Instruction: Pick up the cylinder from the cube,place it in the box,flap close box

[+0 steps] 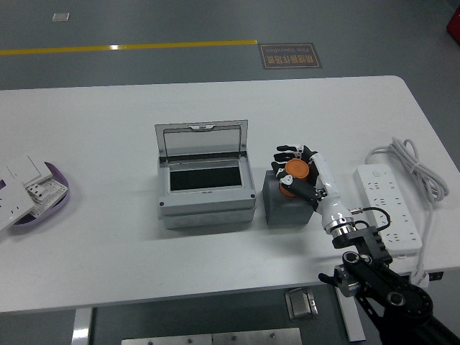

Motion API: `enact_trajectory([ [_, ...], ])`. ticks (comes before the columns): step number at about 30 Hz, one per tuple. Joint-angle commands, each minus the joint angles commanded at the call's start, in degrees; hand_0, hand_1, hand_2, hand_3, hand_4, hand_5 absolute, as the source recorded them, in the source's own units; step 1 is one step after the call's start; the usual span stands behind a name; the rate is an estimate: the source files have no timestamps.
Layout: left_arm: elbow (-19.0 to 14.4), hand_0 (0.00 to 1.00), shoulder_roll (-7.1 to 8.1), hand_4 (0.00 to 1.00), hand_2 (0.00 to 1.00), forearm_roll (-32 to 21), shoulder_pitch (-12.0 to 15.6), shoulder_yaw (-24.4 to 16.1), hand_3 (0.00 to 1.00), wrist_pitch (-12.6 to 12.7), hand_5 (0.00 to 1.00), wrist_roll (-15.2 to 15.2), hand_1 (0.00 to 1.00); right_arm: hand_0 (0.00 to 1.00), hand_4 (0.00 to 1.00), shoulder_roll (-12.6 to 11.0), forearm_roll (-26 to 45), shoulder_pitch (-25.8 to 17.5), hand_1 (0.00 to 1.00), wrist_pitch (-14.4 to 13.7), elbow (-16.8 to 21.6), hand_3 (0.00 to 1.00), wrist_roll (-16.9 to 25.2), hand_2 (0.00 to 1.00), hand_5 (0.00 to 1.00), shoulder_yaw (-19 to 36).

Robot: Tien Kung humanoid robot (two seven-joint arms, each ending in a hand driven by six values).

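Note:
An orange cylinder (295,170) stands on top of a dark grey cube (285,203) right of the table's middle. My right hand (297,172) reaches in from the lower right and curls its black fingers around the cylinder, which still rests on the cube. Left of the cube sits a grey box (206,188) with its clear lid (202,139) flipped up at the back, showing a dark inside. The left arm does not show.
A white power strip (389,205) with its coiled cable (411,162) lies at the right edge of the table. At the far left, a purple dish (54,194) holds white switch plates (21,183). The floor beyond carries a yellow line.

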Motion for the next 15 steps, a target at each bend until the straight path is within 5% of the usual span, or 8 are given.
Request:
enact_trajectory([
  [1, 0.00, 0.603, 0.00, 0.664, 0.562, 0.03, -0.02, -0.03, 0.600, -0.02, 0.272, -0.01, 0.586, 0.400, 0.006, 0.00, -0.11, 0.00, 0.451, 0.00, 0.00, 0.452, -0.08, 0.443, 0.033, -0.07],
  [7, 0.00, 0.603, 0.08, 0.664, 0.562, 0.49, -0.18, -0.51, 0.600, -0.17, 0.272, -0.08, 0.586, 0.400, 0.006, -0.02, -0.68, 0.02, 0.451, -0.07, 0.00, 0.452, -0.57, 0.443, 0.033, -0.54],
  [8, 0.00, 0.603, 0.10, 0.664, 0.561, 0.57, -0.20, -0.59, 0.600, -0.17, 0.273, -0.08, 0.586, 0.324, 0.002, -0.04, -0.73, 0.02, 0.397, -0.12, 0.00, 0.429, -0.64, 0.429, 0.048, -0.61],
  [15, 0.00, 0.603, 0.09, 0.665, 0.562, 0.57, -0.25, -0.64, 0.601, -0.14, 0.270, -0.09, 0.586, 0.273, 0.002, -0.06, -0.74, -0.02, 0.349, -1.04, 0.64, 0.400, -0.77, 0.391, 0.002, -0.69],
])
